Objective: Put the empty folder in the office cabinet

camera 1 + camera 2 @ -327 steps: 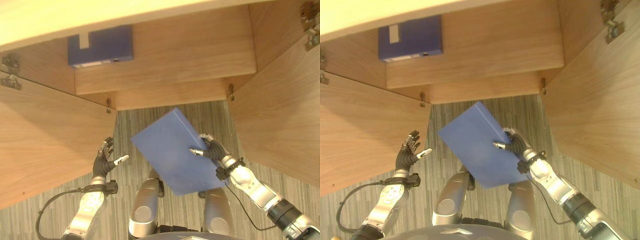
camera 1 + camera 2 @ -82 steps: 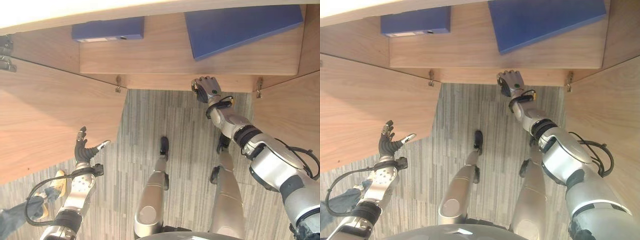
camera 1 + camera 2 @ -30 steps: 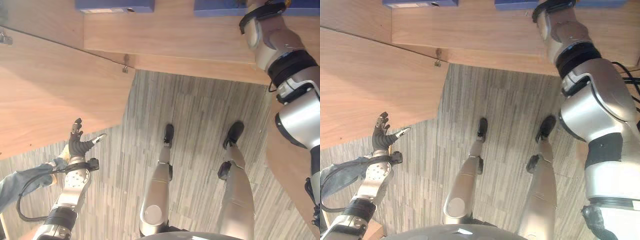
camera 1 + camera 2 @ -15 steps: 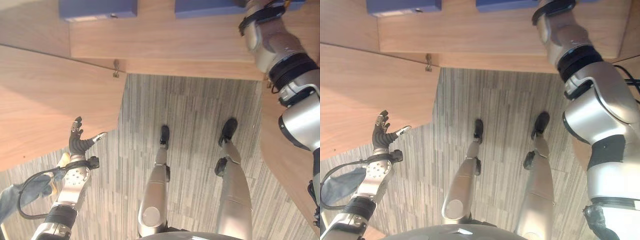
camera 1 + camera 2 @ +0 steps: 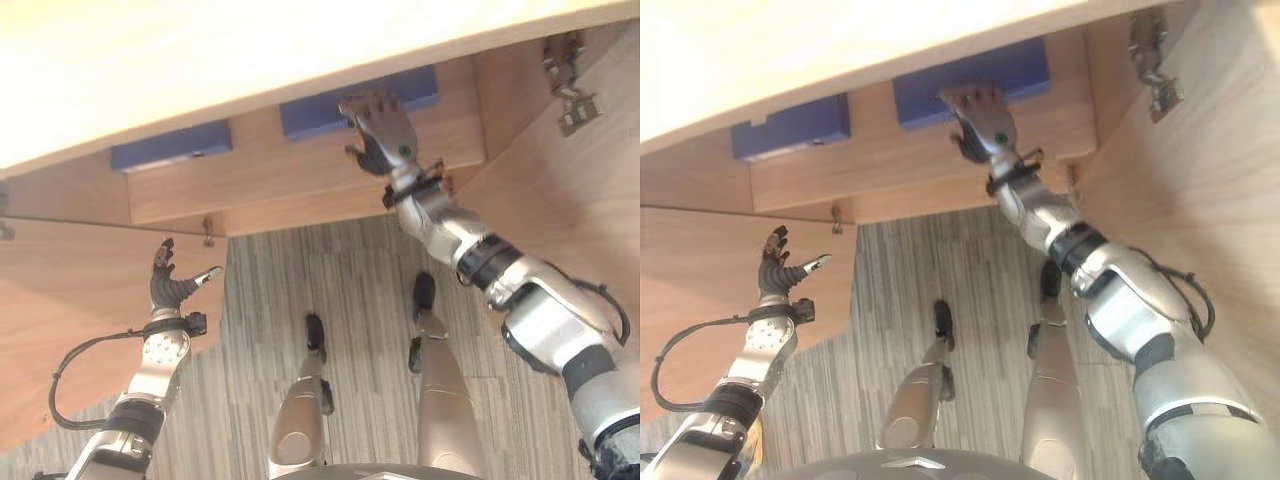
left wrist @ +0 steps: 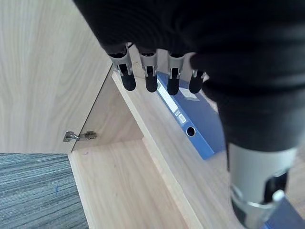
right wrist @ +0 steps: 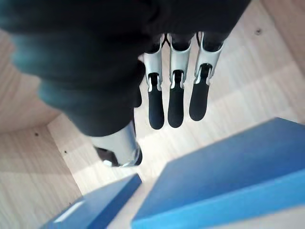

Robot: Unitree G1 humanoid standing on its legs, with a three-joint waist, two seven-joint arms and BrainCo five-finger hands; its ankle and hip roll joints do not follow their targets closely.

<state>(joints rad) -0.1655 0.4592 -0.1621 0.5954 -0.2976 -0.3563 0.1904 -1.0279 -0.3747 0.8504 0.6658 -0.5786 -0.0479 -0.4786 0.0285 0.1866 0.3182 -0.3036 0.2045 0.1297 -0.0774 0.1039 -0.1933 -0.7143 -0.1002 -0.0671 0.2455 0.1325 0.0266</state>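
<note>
My left hand [image 5: 166, 283] hangs spread and empty by the open left door [image 5: 60, 320], a blue binder [image 5: 170, 146] lies left on the cabinet shelf [image 5: 300, 170], the empty folder [image 5: 410, 88] lies flat to its right, my right hand [image 5: 378, 130] loose-fingered just before it.

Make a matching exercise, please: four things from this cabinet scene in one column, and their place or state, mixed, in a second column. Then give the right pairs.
Things:
1. right hand
2. left hand
3. blue folder
4. blue binder

Place or state:
A. lying on the cabinet shelf, on the robot's left part
B. open, raised in front of the left cabinet door
C. open, stretched toward the shelf, holding nothing
D. lying on the shelf just beyond the right hand

Pairs: 1-C, 2-B, 3-D, 4-A
</note>
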